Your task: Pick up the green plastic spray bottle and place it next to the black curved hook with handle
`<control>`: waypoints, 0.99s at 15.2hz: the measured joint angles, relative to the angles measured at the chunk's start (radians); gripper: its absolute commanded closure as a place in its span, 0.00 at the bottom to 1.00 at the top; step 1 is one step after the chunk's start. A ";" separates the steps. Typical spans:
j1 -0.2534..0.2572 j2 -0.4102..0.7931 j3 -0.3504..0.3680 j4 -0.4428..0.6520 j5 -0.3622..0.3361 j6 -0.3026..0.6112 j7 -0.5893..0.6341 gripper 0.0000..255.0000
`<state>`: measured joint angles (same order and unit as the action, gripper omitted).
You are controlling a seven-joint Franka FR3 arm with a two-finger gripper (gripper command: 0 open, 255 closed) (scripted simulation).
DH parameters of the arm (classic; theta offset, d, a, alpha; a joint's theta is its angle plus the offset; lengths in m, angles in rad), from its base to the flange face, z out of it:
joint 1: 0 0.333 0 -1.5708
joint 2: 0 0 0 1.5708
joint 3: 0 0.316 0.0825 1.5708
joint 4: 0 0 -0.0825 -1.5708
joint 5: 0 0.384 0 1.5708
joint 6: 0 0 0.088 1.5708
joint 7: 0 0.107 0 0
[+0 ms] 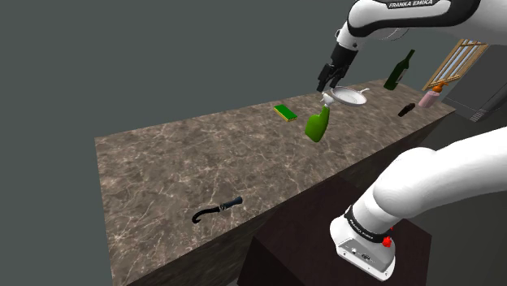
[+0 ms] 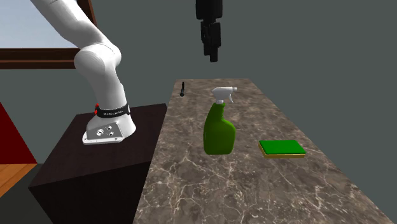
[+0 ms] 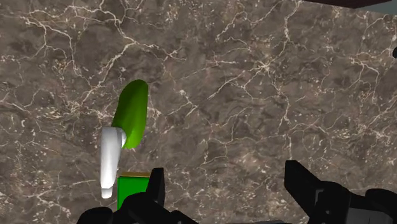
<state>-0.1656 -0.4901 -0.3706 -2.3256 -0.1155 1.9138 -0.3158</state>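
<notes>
the green spray bottle (image 2: 219,130), white trigger head, stands upright on the bench (image 2: 210,184). the black curved hook (image 1: 216,210) lies well apart.

A brown marbled tabletop (image 1: 187,171) carries a flat green pad (image 1: 284,112) with a yellow rim near its far long edge. A white plate (image 1: 354,97) sits further along that edge. Toward the far end are a dark green bottle (image 1: 398,71), a pink container (image 1: 428,97) and a small dark bottle (image 1: 406,109) lying down.
</notes>
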 measured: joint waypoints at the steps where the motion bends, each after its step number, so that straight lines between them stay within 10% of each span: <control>1: -0.004 0.023 -0.020 0.005 -0.001 0.018 -0.020 0.00; 15: -0.018 0.275 -0.190 0.061 0.061 0.201 -0.218 0.00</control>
<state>-0.1837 -0.2154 -0.5610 -2.2648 -0.0547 2.1151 -0.5341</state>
